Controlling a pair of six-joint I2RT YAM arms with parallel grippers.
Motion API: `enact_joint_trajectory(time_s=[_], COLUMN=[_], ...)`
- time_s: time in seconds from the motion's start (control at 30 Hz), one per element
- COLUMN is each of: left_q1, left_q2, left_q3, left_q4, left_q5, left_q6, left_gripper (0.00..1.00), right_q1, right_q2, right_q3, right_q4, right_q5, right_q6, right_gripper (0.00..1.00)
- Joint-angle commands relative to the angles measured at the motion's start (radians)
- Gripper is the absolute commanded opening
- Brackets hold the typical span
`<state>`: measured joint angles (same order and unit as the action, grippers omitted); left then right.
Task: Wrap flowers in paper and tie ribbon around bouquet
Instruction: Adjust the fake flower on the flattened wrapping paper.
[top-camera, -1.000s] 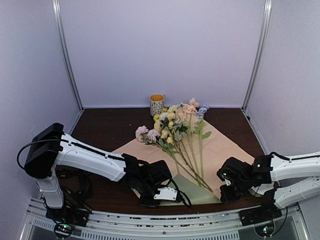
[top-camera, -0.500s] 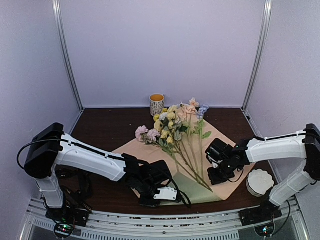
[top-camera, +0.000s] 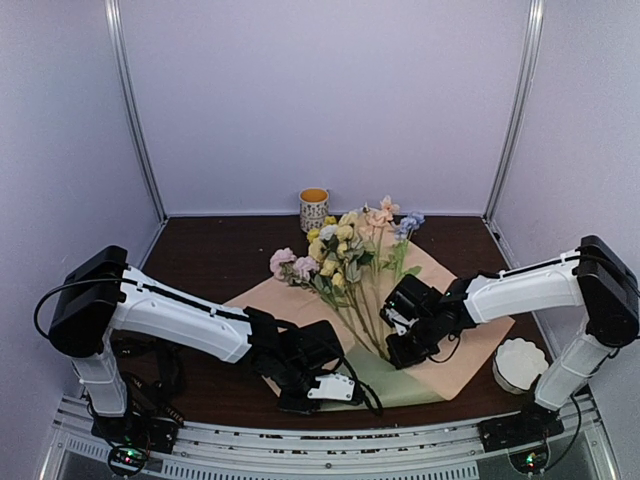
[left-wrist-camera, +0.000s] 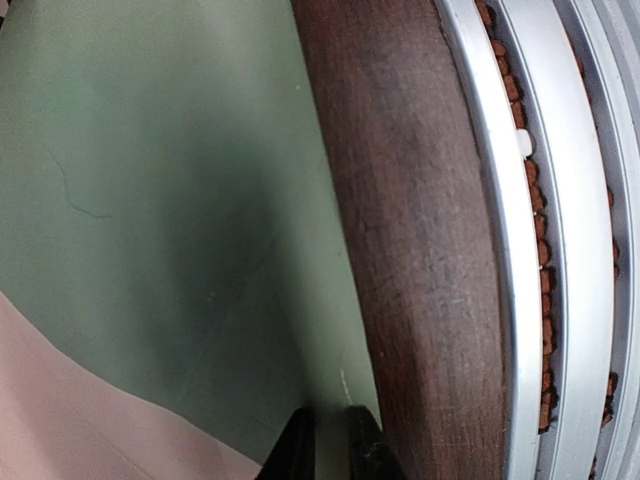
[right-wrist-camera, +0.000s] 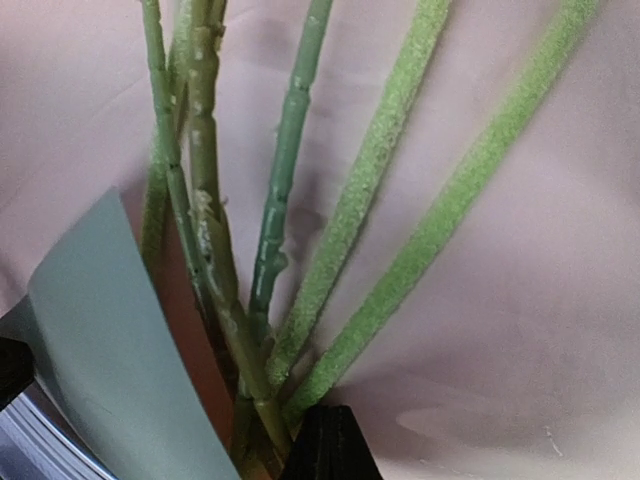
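My left fingers stand nearly together with the thin edge of the paper running down to the right one, and I am resting them on the sheet at its near corner. That corner is just beside a bare strip of counter and the metal rail at the front. It is folded over here and shows its sage-green face. The rest of the paper lies flat on the dark counter, peach-pink face up.

My right fingers are pressed together into a single dark tip, low over the paper at the bottom ends of the stems. The green stems fan up and away from that tip, and I cannot tell whether any is caught in it. A curl of the green corner stands up just to their left in my wrist view.

The flowers lie across the middle of the paper. Their yellow, pink, peach and pale blue heads point toward the back wall, and the stems converge toward the near corner. Behind the blooms a small patterned cup stands upright on the counter. A white scalloped stack sits just off the paper's right edge.
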<state>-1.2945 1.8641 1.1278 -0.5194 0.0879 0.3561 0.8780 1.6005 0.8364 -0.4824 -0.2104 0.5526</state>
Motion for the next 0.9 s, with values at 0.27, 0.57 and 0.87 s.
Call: enact_joint_trajectory(time_s=[0.27,0.57,0.87], left_q1=[-0.002,-0.001,0.001], left_q2=[0.058,0.058,0.059], left_q3=[-0.047,-0.046,-0.048], left_q4=[-0.102,-0.1,-0.099], left_q5=[0.023,0.024,0.03], left_q6=[0.004,0.006,0.009], left_gripper=[0.17,0.17,0.17], right_q1=[-0.041,0.032,0.204], right_q2=[-0.041,-0.286,-0.229], right_q3=[0.045,0.009,-0.168], right_q4=[-0.061,-0.203,0.175], right_q5=[0.05,0.135,-0.21], right_q6=[-0.043,-0.07,0.021], right_gripper=[0.0,0.0,0.0])
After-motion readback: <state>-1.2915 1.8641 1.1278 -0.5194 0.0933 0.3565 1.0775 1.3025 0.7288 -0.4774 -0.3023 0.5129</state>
